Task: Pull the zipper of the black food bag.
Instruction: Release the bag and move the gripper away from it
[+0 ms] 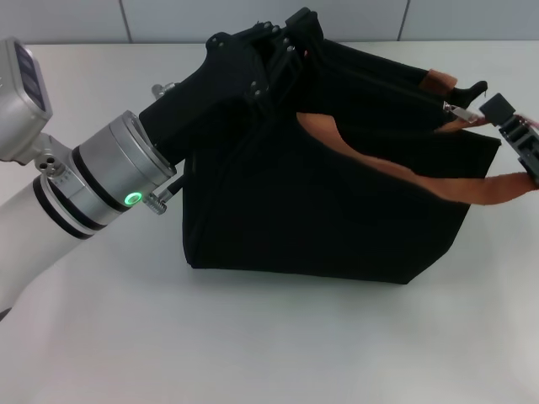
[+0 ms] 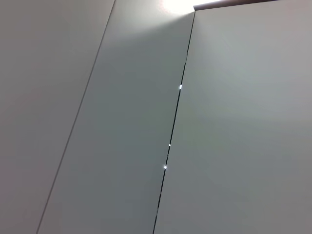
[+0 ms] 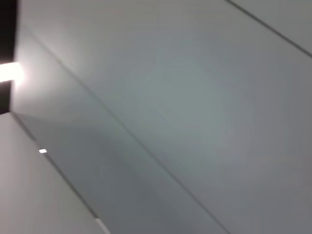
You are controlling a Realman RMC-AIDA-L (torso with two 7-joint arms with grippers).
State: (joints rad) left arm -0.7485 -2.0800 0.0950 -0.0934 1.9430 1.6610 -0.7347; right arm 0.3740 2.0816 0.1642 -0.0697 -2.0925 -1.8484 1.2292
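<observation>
The black food bag (image 1: pixel 328 210) stands in the middle of the white table, with orange-brown strap handles (image 1: pixel 396 172) draped over its top. My left gripper (image 1: pixel 290 38) rests on the bag's far left top corner, black against black fabric. At the bag's right top end, the small silver zipper (image 1: pixel 459 111) pull sticks out toward my right gripper (image 1: pixel 484 109), which is shut just short of it. Both wrist views show only pale wall panels, not the bag.
The white table (image 1: pixel 253 337) spreads out in front of the bag and to its left. A pale panelled wall (image 1: pixel 168 17) runs behind it. One strap end (image 1: pixel 505 187) hangs out past the bag's right side, under my right gripper.
</observation>
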